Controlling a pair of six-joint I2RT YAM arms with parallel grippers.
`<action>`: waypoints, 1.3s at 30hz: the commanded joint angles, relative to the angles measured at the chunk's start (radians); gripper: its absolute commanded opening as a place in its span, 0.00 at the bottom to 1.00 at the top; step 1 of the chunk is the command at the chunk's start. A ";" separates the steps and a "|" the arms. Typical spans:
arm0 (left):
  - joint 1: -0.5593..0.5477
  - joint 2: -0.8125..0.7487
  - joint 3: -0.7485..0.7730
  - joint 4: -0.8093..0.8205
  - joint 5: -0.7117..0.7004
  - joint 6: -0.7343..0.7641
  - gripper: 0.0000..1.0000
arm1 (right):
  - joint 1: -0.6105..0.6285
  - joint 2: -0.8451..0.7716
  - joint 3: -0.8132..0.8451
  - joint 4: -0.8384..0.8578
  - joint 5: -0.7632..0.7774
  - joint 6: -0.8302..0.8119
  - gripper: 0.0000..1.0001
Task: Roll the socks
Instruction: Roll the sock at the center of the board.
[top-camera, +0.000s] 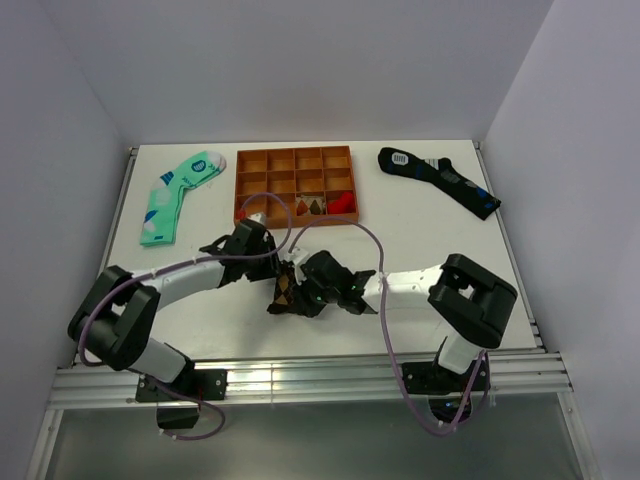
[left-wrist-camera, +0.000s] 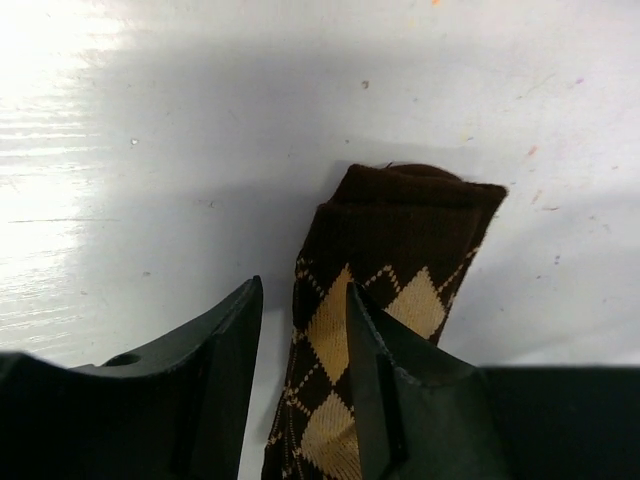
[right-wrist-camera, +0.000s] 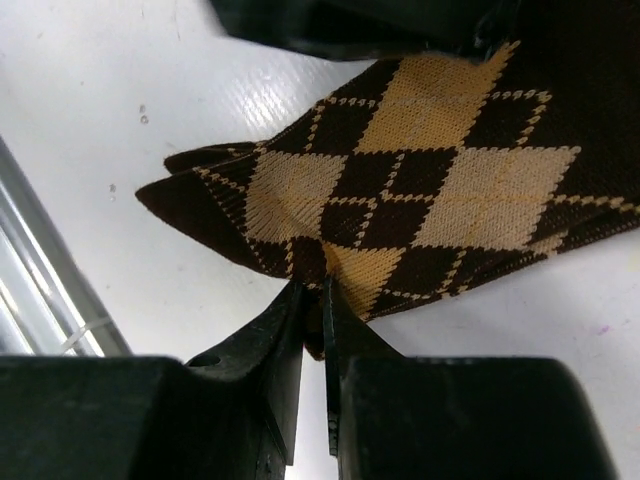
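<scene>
Socks (top-camera: 284, 292), the brown argyle pair, lay bunched on the white table (top-camera: 430, 240) close to its near edge, between your two arms and on the near side of the orange compartment tray (top-camera: 295, 185). Your right gripper (right-wrist-camera: 312, 290) was pressed together on the edge of the pair, pinching a fold of the diamond-patterned fabric, which puckered toward the pinch. Your left gripper (left-wrist-camera: 304, 285) stood spread near the dark brown cuff end. One finger (left-wrist-camera: 375, 350) was over the argyle pattern and the other was over bare table just beside it, with the sock's edge lying between them, unclamped. Whether that finger touched the fabric, you could not tell. A mint-green sock (top-camera: 175, 195) lay at the table's far left and a dark sock with blue marks (top-camera: 440, 180) at its far right, both well apart from the pair.
</scene>
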 joint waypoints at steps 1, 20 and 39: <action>-0.011 -0.089 -0.036 0.092 -0.052 -0.005 0.45 | -0.027 0.035 0.084 -0.197 -0.103 0.034 0.17; -0.283 -0.598 -0.447 0.396 -0.322 -0.068 0.49 | -0.233 0.133 0.202 -0.406 -0.467 0.022 0.18; -0.430 -0.675 -0.622 0.588 -0.422 -0.022 0.50 | -0.329 0.319 0.394 -0.683 -0.568 -0.032 0.18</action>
